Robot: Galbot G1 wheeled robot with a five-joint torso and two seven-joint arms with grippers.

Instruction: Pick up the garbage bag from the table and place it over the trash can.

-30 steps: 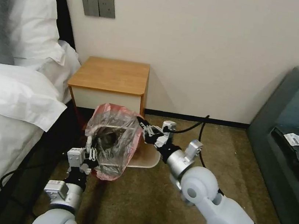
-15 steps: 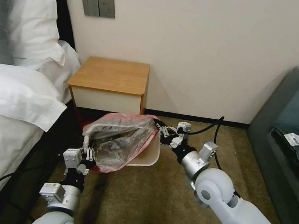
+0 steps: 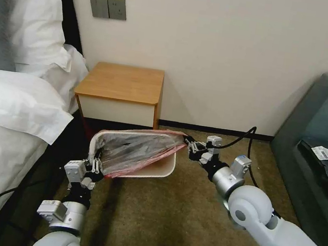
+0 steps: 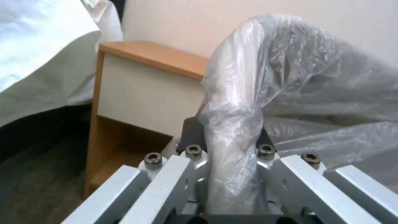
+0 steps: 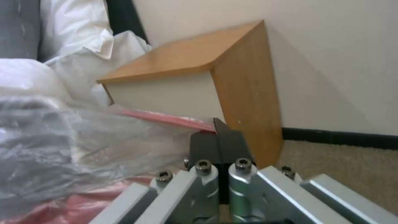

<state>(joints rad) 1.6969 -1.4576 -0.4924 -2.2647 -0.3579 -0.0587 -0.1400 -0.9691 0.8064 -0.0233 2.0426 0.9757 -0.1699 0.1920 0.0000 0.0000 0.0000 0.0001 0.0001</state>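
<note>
On the left of the small cream-white plastic trash can (image 3: 161,170) the left gripper (image 3: 95,165) is closed on the can's rim through the thin, crinkled, translucent garbage bag with the red-pink rim (image 3: 137,152). In the left wrist view the plastic (image 4: 248,102) is squeezed between the two fingers (image 4: 195,137) of this gripper (image 4: 227,137).

The bag is stretched flat above the opening of the trash can, from its left end to its right end, and it covers most of the top. The near wall and the right corner of the can are visible under the bag. The can is held up above the brown carpet (image 3: 166,221), just in front of the small wooden nightstand with the orange-brown top and white front panel (image 3: 123,82).

On the right of the trash can, the right gripper (image 3: 190,145) pinches the red-pink edge of the bag. In the right wrist view its black fingertips (image 5: 207,144) are pressed together on the rim (image 5: 166,119), with the nightstand (image 5: 244,93) behind them.
</note>
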